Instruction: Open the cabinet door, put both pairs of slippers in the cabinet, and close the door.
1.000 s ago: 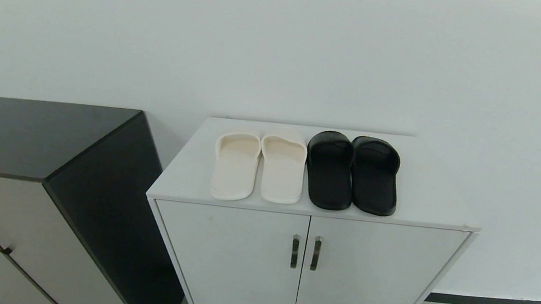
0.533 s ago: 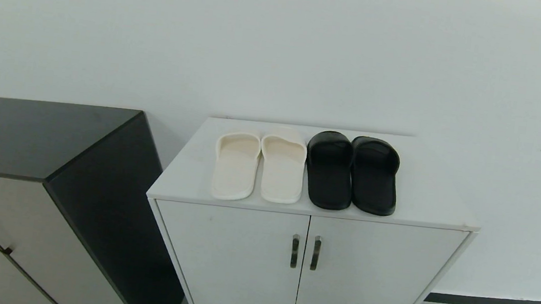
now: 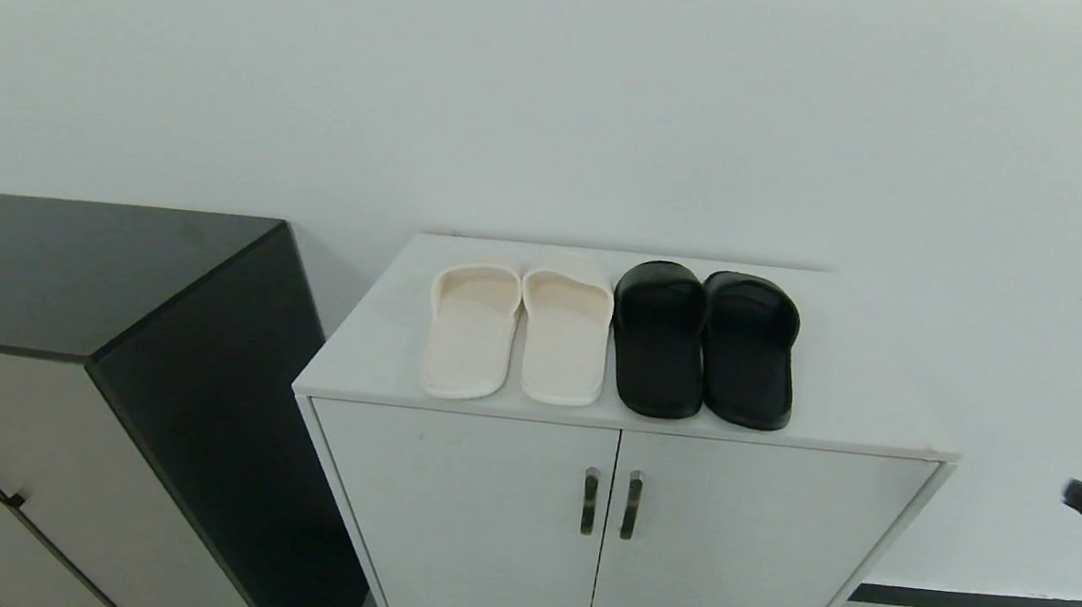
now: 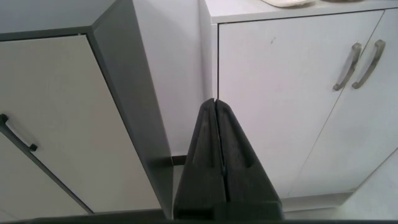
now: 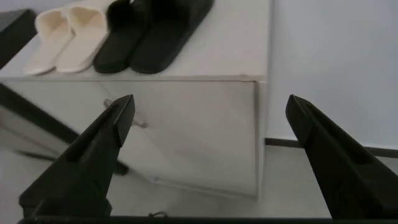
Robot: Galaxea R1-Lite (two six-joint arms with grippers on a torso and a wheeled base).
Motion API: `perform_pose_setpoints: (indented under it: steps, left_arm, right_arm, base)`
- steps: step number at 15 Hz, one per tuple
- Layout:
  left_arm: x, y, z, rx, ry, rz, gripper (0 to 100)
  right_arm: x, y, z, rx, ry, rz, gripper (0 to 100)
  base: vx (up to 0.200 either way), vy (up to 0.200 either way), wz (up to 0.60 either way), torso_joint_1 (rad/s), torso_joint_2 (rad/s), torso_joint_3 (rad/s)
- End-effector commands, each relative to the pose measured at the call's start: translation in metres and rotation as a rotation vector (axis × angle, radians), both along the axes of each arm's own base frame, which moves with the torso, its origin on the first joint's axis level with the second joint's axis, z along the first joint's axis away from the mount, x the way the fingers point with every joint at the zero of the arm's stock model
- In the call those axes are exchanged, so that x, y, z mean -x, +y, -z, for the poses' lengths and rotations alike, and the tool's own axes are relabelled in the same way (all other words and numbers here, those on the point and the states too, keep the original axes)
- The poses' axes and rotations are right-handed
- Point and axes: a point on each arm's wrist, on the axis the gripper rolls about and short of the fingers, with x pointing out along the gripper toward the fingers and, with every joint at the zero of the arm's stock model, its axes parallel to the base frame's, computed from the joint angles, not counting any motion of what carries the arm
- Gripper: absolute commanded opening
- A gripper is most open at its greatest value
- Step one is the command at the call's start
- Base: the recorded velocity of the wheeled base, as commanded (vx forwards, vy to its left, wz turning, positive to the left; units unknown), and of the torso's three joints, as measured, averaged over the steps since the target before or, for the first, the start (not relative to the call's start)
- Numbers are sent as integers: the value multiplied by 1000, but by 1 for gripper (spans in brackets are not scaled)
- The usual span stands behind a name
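Cabinet doors are both shut, with the cream slippers and black slippers side by side on its top surface, above the door handles. By my judgement nothing is done yet: opening, loading and closing are all left. The right gripper is spread wide off the cabinet's right side, and the left gripper is pressed together, low before its left edge.

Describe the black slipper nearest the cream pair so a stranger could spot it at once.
Find the white two-door cabinet against the wall. Four slippers lie in a row on its top. Yours is the third from the robot's left: the only black slipper with a cream slipper beside it.
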Motion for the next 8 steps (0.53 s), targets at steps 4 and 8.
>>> perform_pose_setpoints:
  steps: [4, 8]
  left_arm:
    - [0, 0, 0, 0, 1, 0, 0]
    - [0, 0, 0, 0, 2, 0, 0]
  right_arm:
    - [-76, 86, -6, 47, 120, -23, 100]
    - [-111, 140, -8, 34, 91, -13, 100]
  base:
    - [0, 0, 0, 0, 0, 0]
    - [0, 0, 0, 0, 0, 0]
